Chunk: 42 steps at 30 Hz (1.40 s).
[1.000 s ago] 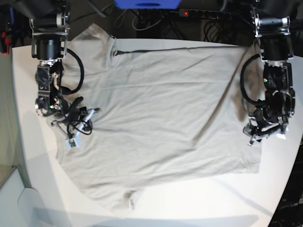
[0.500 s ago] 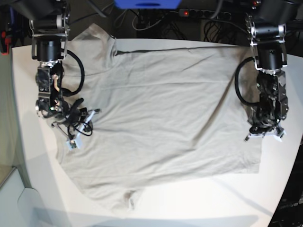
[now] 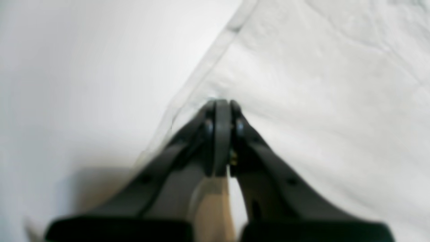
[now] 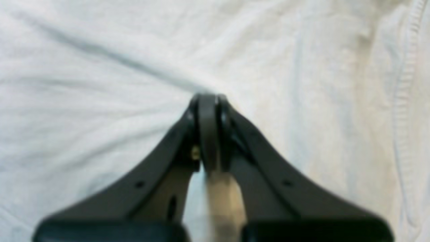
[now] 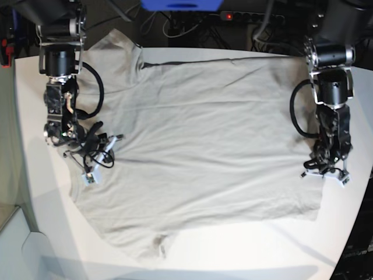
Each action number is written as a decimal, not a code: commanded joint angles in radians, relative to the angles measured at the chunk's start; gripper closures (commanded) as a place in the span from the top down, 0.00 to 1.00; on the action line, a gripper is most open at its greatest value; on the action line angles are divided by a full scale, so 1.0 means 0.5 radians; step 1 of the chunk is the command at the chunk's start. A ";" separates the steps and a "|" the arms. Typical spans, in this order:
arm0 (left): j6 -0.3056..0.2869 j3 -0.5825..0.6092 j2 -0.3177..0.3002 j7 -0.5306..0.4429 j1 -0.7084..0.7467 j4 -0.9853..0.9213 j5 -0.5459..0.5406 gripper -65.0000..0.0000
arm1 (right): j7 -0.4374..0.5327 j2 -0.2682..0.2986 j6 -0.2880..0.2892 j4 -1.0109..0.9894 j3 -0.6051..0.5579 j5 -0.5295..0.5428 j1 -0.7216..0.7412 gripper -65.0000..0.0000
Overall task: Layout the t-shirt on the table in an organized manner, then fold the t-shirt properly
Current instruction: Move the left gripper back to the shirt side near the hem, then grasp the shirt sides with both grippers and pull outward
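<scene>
Beige t-shirt (image 5: 198, 146), flat, wrinkly, on white table (image 5: 35, 87)

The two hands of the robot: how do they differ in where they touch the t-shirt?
The left hand sits at the hem edge of the t-shirt, with bare table beside it. The right hand sits further in, with cloth on all sides and a ribbed seam nearby. Both are shut, tips down on the fabric.

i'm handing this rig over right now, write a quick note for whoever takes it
Left gripper: shut, pinching the t-shirt at its hem edge, beside bare table.
Right gripper: shut, pinching the shirt; creases run out from its tips.
The shirt lies spread nearly flat across the white table, some wrinkles, the near sleeve bunched.
Done: layout mostly finished, both sides gripped.
Left: smooth out the remaining wrinkles, then every fold; none made yet.
</scene>
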 commanded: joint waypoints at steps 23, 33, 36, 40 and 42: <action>-0.012 -0.018 -0.020 -0.069 -0.115 0.264 0.031 0.00 | -0.088 0.021 -0.020 0.495 0.017 -0.045 -0.110 0.02; -0.012 0.001 0.041 -0.029 -0.084 0.206 -0.132 0.00 | -0.092 0.021 -0.020 0.968 0.097 -0.052 -0.279 0.02; -0.012 0.001 0.048 -0.111 -0.087 0.111 -0.132 0.00 | -0.092 0.015 -0.020 1.023 0.201 -0.052 -0.325 0.02; -0.012 0.029 0.044 -0.243 -0.094 -0.033 -0.089 0.00 | -0.095 0.015 -0.020 1.035 0.284 -0.052 -0.337 0.02; -0.012 0.084 0.044 -0.302 -0.130 -0.113 -0.018 0.00 | -0.095 0.015 -0.020 1.035 0.318 -0.052 -0.365 0.02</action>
